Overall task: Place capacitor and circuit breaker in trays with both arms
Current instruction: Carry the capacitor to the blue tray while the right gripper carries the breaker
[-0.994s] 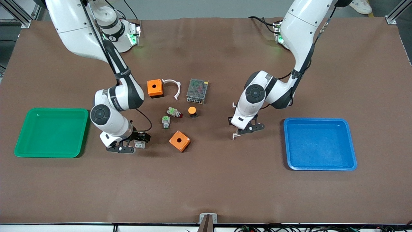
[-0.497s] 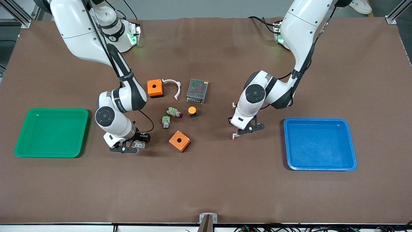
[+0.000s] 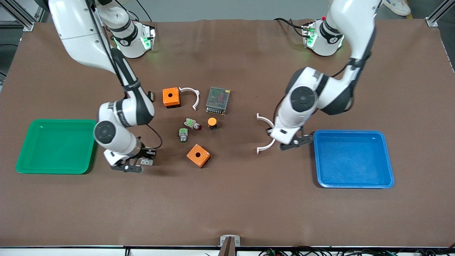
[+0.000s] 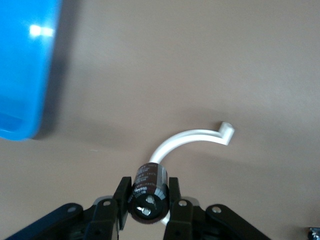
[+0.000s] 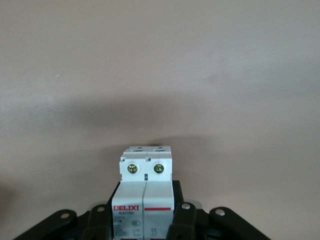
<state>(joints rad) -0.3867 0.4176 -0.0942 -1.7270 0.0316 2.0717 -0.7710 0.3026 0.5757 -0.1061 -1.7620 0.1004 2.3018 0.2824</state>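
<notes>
We see the left gripper (image 3: 292,144) pinching the capacitor (image 4: 149,192), blue tray (image 3: 387,160) at 3 o'clock; the right gripper (image 3: 133,164) clamps the circuit breaker (image 5: 146,192), green tray (image 3: 21,156) at 9 o'clock.

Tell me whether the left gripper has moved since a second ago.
Yes. The left gripper, shut on the capacitor, has shifted toward the blue tray, uncovering the white curved clip it stood over.

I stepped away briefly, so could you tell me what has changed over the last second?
Both grippers closed and the left one lifted: the left gripper took the capacitor toward the blue tray, uncovering a white clip; the right gripper took the circuit breaker toward the green tray. Other parts stayed put.
</notes>
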